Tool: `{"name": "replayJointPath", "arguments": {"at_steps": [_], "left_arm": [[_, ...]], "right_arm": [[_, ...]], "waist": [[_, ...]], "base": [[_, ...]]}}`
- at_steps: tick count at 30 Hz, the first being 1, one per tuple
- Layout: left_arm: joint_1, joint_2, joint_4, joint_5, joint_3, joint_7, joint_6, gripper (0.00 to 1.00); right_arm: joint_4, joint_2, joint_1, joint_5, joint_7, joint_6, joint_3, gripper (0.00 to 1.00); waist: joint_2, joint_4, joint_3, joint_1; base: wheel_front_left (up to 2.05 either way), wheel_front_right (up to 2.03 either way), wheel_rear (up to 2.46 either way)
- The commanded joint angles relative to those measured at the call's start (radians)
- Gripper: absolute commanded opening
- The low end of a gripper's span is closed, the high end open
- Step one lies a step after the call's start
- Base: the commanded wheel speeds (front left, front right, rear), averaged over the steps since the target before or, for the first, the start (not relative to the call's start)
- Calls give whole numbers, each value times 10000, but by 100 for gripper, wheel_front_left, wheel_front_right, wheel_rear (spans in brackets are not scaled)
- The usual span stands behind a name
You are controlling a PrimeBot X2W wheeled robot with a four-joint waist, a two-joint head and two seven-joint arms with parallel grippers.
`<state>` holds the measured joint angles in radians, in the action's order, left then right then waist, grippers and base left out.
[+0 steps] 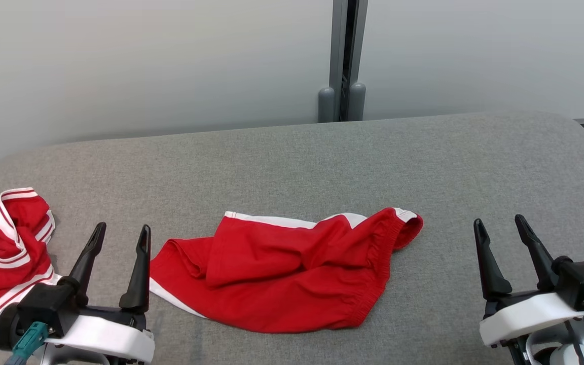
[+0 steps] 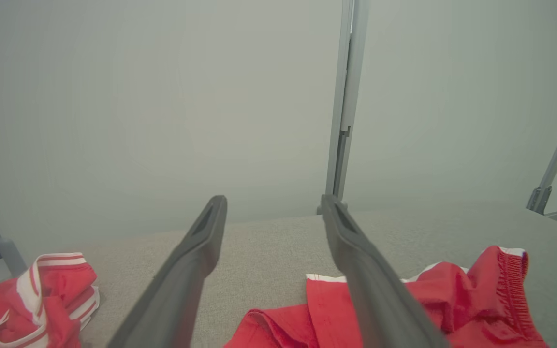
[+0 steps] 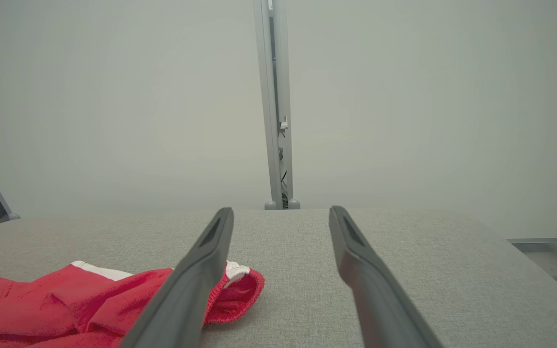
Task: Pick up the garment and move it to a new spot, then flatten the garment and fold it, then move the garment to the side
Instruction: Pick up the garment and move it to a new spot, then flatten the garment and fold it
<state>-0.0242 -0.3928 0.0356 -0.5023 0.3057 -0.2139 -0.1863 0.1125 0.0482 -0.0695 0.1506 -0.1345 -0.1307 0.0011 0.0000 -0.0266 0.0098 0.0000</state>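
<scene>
A crumpled pair of red shorts with white side trim, the garment (image 1: 282, 271), lies at the front middle of the grey padded table (image 1: 322, 162). It also appears low in the left wrist view as the garment (image 2: 457, 299) and at the lower left of the right wrist view as the garment (image 3: 65, 304). My left gripper (image 1: 121, 233) stands open just left of the shorts, nothing between its fingers. My right gripper (image 1: 501, 221) is open too, well to the right of the shorts and apart from them.
A second red piece with white stripes (image 1: 5, 248) lies bunched at the table's left edge, left of my left gripper. A grey partition wall with a vertical post (image 1: 343, 61) stands behind the table. Bare grey surface stretches across the back and right.
</scene>
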Motion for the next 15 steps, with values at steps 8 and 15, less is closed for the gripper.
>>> {"name": "replayJointPath", "arguments": {"at_steps": [8, 15], "left_arm": [[277, -203, -21, -121, 29, 234, -84, 100], [143, -245, -190, -85, 78, 294, -100, 100]], "right_arm": [[-270, 51, 582, -14, 211, -1, -89, 100], [-350, 54, 573, -15, 303, -1, -132, 100]], "waist": [[0, -16, -253, 0], [0, -27, -250, 0]], "base": [[0, 0, 0], [0, 0, 0]]}}
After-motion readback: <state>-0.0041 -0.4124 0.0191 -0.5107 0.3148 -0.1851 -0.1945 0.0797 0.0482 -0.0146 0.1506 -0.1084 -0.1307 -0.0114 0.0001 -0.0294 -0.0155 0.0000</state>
